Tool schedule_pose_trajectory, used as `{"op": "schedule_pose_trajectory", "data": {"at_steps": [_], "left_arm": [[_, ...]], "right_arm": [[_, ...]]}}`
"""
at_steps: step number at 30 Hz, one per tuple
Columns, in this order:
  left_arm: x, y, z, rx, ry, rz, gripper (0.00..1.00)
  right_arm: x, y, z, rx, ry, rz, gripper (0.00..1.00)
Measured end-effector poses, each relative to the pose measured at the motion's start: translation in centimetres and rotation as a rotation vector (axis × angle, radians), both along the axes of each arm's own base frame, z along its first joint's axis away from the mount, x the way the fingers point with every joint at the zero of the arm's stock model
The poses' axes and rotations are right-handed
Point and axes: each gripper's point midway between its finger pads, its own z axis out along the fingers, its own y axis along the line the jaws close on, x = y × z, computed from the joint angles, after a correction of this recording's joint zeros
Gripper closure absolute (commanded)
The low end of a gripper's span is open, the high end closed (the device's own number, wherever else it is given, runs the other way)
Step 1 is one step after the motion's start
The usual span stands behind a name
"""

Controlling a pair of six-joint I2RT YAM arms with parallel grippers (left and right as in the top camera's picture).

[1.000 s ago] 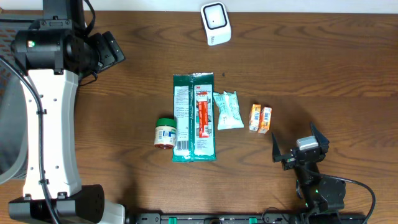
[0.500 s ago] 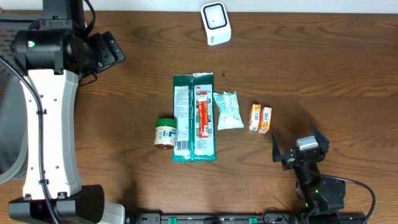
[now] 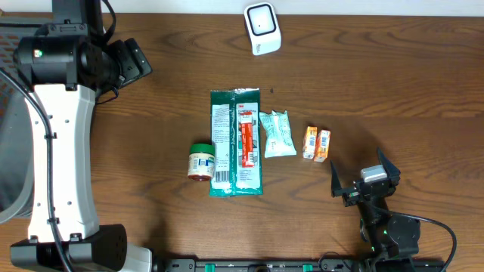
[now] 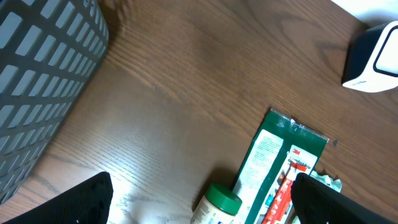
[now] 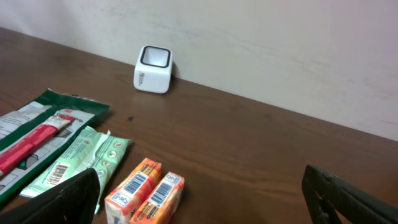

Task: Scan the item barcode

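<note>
A white barcode scanner [image 3: 262, 29] stands at the table's far edge, also visible in the right wrist view [image 5: 153, 70]. Mid-table lie a long green packet [image 3: 236, 142], a pale green packet [image 3: 277, 134], two orange boxes [image 3: 317, 144] with barcodes facing up [image 5: 144, 193], and a green-lidded jar [image 3: 201, 161]. My right gripper [image 3: 364, 175] hovers open just near-right of the orange boxes, holding nothing. My left gripper [image 4: 202, 208] is open and empty, high at the far left, looking down on the jar [image 4: 217, 205] and green packet [image 4: 273, 168].
A grey mesh basket [image 4: 37, 81] sits off the table's left side. The white left arm [image 3: 60, 151] runs along the left edge. A pale wall rises behind the scanner.
</note>
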Motion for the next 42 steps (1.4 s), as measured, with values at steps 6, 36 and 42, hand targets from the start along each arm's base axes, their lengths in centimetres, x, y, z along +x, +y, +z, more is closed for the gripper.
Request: {"op": "schedule_pose_trajectory", "data": {"at_steps": [6, 36, 42], "left_arm": [[0.0, 0.0, 0.0, 0.000, 0.000, 0.000, 0.08], [0.0, 0.0, 0.0, 0.000, 0.001, 0.000, 0.08], [0.0, 0.0, 0.0, 0.000, 0.000, 0.000, 0.08]], "right_arm": [[0.0, 0.0, 0.0, 0.000, 0.000, 0.000, 0.01], [-0.6, 0.0, 4.1, 0.206, -0.019, -0.004, 0.01], [-2.7, -0.3, 11.7, 0.243, -0.021, -0.008, 0.01]]}}
